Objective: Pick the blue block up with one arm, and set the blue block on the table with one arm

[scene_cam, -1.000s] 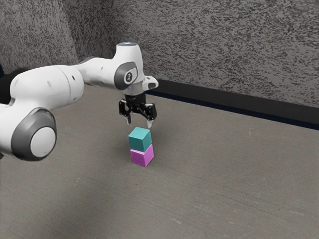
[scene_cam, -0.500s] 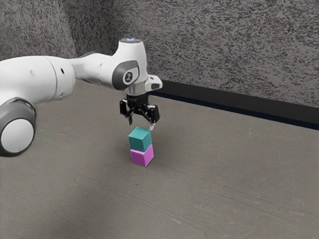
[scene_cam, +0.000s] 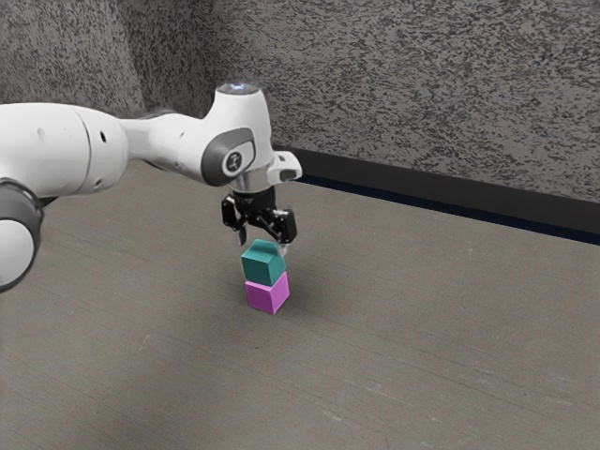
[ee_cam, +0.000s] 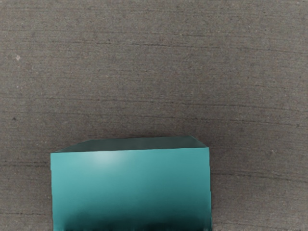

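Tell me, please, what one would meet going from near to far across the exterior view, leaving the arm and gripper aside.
The stack of the blue-green block on the pink block → the dark strip → the speckled wall.

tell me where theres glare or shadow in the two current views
Wrist view: pale glare on the teal block, which darkens toward that view's lower edge; exterior view: soft-edged shadow on the table near the pink block.
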Robot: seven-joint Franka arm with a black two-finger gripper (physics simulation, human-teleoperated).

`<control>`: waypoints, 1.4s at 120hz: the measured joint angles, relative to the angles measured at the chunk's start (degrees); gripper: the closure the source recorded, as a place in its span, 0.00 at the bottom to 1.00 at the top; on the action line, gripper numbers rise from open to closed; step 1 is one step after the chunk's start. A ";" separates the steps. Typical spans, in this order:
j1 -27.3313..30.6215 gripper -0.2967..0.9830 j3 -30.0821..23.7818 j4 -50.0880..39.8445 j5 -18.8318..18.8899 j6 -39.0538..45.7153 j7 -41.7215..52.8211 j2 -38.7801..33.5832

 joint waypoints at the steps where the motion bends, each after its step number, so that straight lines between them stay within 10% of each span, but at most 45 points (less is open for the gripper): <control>1: -0.01 0.23 0.00 -0.14 0.01 0.12 0.04 -0.06; 140: -0.04 0.23 1.23 -6.85 -0.93 14.24 7.73 1.14; 168: -0.04 0.44 1.24 -6.83 -0.93 14.60 7.89 0.69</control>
